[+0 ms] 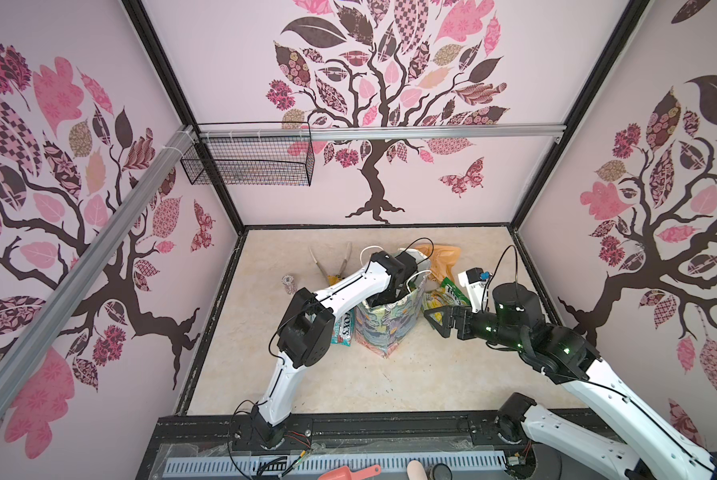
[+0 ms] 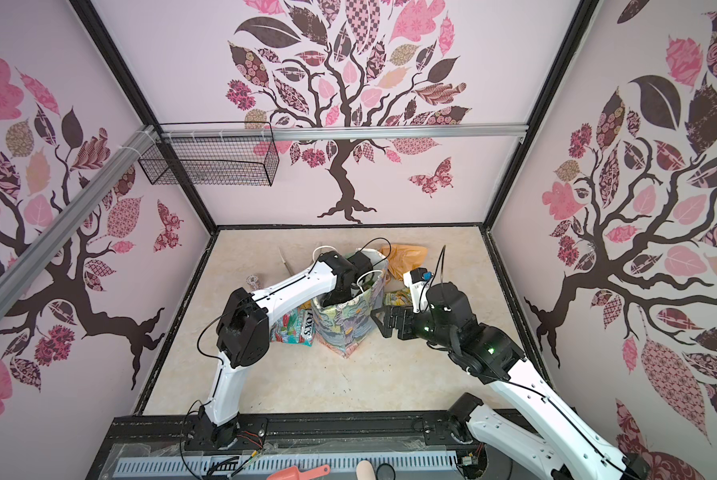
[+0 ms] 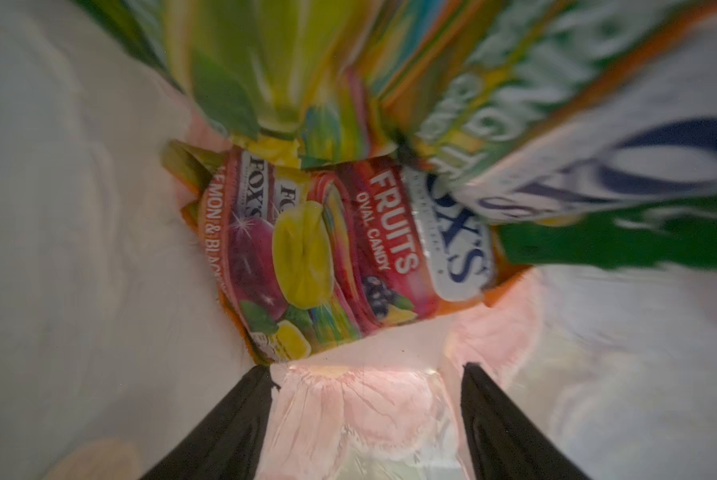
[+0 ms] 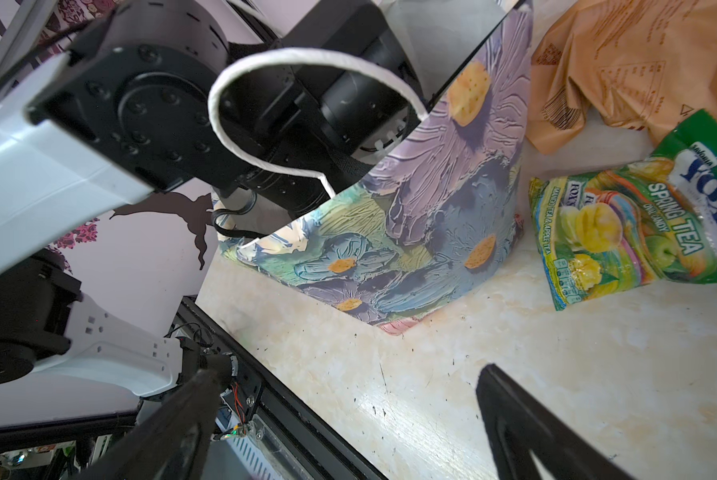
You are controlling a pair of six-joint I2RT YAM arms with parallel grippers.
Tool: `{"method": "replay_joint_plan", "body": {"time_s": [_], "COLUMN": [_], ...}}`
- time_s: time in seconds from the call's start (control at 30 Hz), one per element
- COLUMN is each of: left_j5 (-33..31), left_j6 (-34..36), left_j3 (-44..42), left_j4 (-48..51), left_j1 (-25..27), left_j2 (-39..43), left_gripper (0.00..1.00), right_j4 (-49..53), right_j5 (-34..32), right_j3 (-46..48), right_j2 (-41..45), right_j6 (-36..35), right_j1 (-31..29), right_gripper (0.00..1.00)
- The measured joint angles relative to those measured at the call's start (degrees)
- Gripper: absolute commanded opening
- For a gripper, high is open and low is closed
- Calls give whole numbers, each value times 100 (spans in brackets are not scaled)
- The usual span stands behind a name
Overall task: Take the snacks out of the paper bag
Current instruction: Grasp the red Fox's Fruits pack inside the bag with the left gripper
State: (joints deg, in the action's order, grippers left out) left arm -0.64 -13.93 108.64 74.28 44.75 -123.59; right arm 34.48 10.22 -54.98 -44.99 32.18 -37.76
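Paper bag [image 1: 383, 326]: floral blue-green-purple print, white inside, upright mid-table. Left gripper [image 3: 367, 368] is inside it, jaws apart, empty. Right gripper [image 4: 348, 370] is beside the bag, jaws wide, empty. Pouch count: two in the bag, a red pouch [image 3: 348, 249] at the bottom and a blurred green pouch [image 3: 493, 95]. Two on the table: teal-red pouch [image 2: 296, 328] left of the bag, green tea pouch [image 4: 622, 228] right.

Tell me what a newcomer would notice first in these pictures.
The flowered paper bag stands in the middle of the table, with the left gripper deep inside it, jaws apart above a red fruit-candy pouch at the bottom. Beside the bag, a green pouch lies near the open right gripper.
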Motion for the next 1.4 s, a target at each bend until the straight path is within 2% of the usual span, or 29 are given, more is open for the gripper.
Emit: {"method": "replay_joint_plan", "body": {"time_s": [0.2, 0.43, 0.53, 0.73, 0.87, 0.93, 1.17, 1.4], "left_j5": [-70, 20, 55, 28, 35, 33, 9, -409], "left_j6": [46, 52, 48, 44, 50, 42, 63, 37], "left_j3": [-271, -702, -807, -927, -944, -944, -942, -940], "left_j4": [-55, -306, -433, -518, -525, -533, -544, -511], "left_j1": [-15, -15, -17, -44, -48, -48, -48, -33], "left_j2": [-197, -264, -262, -199, -129, -83, 197, 654], "left_gripper": [82, 79, 71, 38, 20, 2, 0, 0], "right_j4": [0, -2, 0, 2, 2, 0, 0, 20], "right_j5": [0, 4, 4, 2, 0, 2, 2, -192], "right_j3": [0, 0, 0, 0, 0, 0, 0, 17], "right_j2": [7, 0, 0, 4, 7, 9, 7, 4], "right_j6": [-2, -2, -2, 0, -2, -2, -2, 37], "right_j1": [0, 0, 0, 0, 0, 0, 0, 0], "right_gripper": [100, 99, 100, 100, 100, 100, 100, 100]}}
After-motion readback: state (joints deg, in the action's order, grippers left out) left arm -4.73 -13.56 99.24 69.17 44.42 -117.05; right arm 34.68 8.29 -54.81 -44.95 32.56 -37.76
